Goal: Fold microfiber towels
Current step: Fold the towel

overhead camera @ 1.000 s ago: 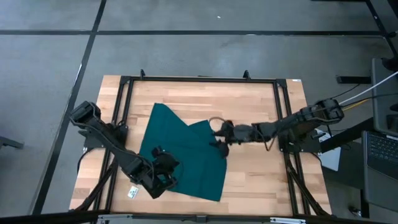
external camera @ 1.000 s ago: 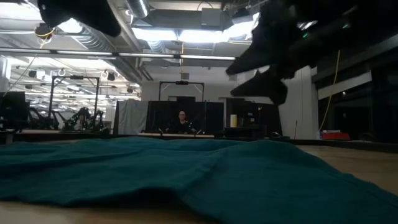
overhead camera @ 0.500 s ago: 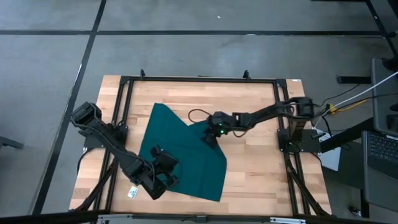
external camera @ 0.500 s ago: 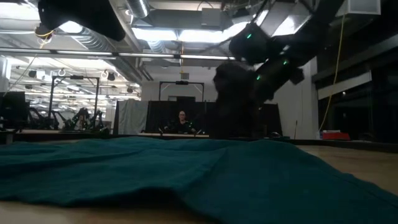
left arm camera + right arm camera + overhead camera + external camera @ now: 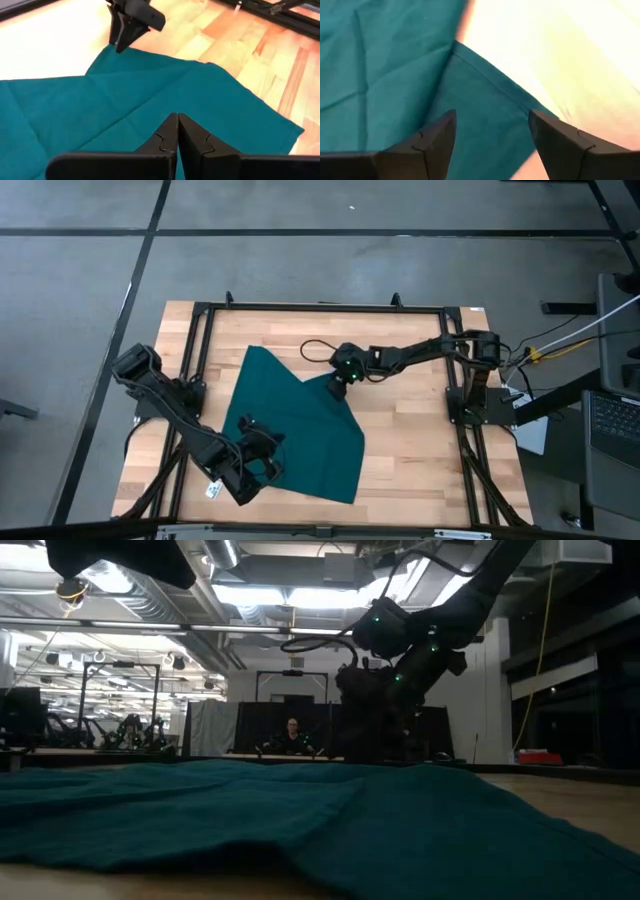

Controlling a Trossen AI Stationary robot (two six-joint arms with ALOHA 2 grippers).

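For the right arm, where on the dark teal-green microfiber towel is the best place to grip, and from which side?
Probably the far corner of the dark teal-green microfiber towel, the point at. It lies flat on the wooden table with bare wood beyond, so coming down from above works. The right gripper hangs open over it; the left gripper is shut near the opposite edge.

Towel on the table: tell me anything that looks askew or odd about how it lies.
The towel lies rotated, corners pointing diagonally across the table, with one flap overlapping near the right gripper. No damage visible.
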